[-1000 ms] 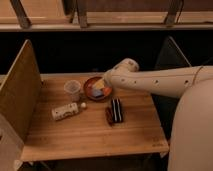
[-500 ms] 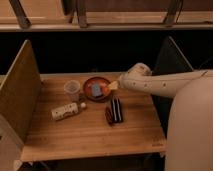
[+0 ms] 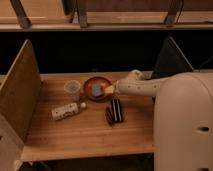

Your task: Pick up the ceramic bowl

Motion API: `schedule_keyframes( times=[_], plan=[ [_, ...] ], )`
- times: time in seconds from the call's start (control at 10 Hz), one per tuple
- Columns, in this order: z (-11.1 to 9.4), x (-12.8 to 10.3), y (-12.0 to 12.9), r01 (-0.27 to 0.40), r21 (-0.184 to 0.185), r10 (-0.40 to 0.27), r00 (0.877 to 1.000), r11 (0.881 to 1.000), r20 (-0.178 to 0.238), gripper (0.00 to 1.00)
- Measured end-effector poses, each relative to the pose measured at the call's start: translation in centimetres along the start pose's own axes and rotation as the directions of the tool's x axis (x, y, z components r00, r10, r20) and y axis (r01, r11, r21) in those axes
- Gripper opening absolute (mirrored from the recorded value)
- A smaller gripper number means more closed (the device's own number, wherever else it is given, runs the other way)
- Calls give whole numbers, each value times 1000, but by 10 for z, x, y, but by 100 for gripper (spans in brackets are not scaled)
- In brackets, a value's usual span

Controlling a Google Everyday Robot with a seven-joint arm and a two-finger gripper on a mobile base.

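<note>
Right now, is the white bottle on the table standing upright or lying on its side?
Lying on its side: the bottle stretches flat along the table. The gripper is over the ceramic bowl.

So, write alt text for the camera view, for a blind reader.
The robot's open gripper is at the ceramic bowl on a wooden table. A pale cup, a lying bottle and a dark object sit nearby.

A wooden table (image 3: 90, 137) has a tall wooden wall (image 3: 20, 92) on its left side. A small clear cup (image 3: 72, 88) stands far back. Nearer, a pale bottle (image 3: 66, 110) lies on its side. Right of it lie dark flat packs (image 3: 114, 111), close together.
</note>
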Motion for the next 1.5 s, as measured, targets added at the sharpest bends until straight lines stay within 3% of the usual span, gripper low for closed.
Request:
schedule_keyframes(
  times=[0.4, 0.6, 0.8, 1.1, 1.5],
  plan=[
    [22, -18, -11, -23, 19, 23, 999, 1000, 39, 80],
    [35, -24, -16, 17, 71, -20, 999, 997, 37, 80],
    [53, -27, 0, 89, 101, -92, 996, 991, 21, 80],
    [73, -28, 30, 155, 90, -157, 987, 984, 12, 80],
    [82, -14, 38, 125, 68, -125, 992, 990, -3, 80]
  ],
)
